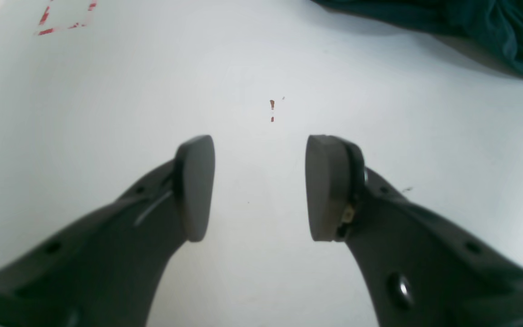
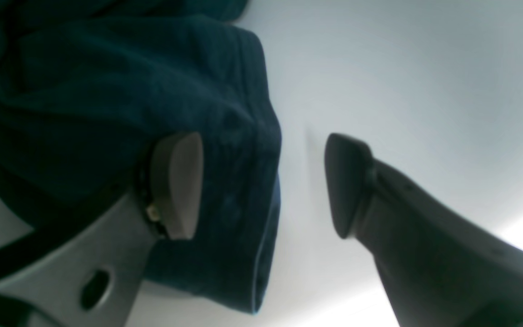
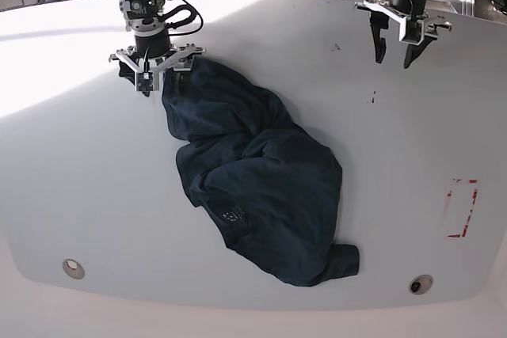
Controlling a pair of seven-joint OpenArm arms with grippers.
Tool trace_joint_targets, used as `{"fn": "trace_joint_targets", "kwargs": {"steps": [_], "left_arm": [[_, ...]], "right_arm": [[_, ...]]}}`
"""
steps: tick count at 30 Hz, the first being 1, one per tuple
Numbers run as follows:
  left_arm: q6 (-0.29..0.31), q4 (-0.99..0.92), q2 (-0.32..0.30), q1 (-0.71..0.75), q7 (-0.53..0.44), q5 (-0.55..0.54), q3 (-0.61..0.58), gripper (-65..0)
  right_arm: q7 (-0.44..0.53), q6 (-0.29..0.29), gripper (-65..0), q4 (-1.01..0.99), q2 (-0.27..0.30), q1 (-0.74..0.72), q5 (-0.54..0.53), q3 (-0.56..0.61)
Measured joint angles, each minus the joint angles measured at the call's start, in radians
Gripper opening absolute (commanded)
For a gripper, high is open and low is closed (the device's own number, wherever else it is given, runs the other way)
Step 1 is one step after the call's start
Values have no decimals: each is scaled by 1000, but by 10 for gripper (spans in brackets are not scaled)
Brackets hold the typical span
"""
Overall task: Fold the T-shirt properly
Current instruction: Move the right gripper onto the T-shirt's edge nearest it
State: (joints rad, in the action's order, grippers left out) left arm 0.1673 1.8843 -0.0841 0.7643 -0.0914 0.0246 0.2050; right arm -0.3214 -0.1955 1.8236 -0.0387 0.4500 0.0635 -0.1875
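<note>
The dark navy T-shirt (image 3: 261, 180) lies crumpled in the middle of the white table (image 3: 79, 180), with a small pale label (image 3: 232, 214) facing up. My right gripper (image 3: 154, 73) hangs open at the shirt's far left corner. In the right wrist view the gripper (image 2: 261, 181) straddles a hemmed edge of the T-shirt (image 2: 84, 91): one finger is over the cloth, the other over bare table. My left gripper (image 3: 394, 61) stands open above bare table at the far right, well apart from the shirt. In the left wrist view nothing is between the left gripper (image 1: 260, 172) fingers, and the T-shirt (image 1: 493, 27) fills the top right corner.
A red dashed rectangle (image 3: 462, 209) is marked on the table at the right, also in the left wrist view as a red dashed rectangle (image 1: 66, 18). Small red marks (image 1: 272, 109) lie ahead of the left gripper. Two round fittings (image 3: 73, 267) (image 3: 420, 283) sit near the front edge. Cables run behind the table.
</note>
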Motion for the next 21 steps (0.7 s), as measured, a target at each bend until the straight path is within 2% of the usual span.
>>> {"fn": "trace_joint_targets", "kwargs": {"steps": [7,10,19,21], "left_arm": [[-3,0,0,0,-3,2,3,-356],[-3,0,-1,-2,-2,5,5,-351],[-3,-1,-3,-3,-2,5,5,-351],[-4,-2,-3,-3,-2,5,6,-350]], "right_arm": [[2,-55,-417,-85,0,-16,0,28],[16,-67,-373,-115,-2,-26,-4,27],[23,-39,-299,-134,3,-34,-13,19],[22,-35,-265,-130,3,-32,-13,19]]}}
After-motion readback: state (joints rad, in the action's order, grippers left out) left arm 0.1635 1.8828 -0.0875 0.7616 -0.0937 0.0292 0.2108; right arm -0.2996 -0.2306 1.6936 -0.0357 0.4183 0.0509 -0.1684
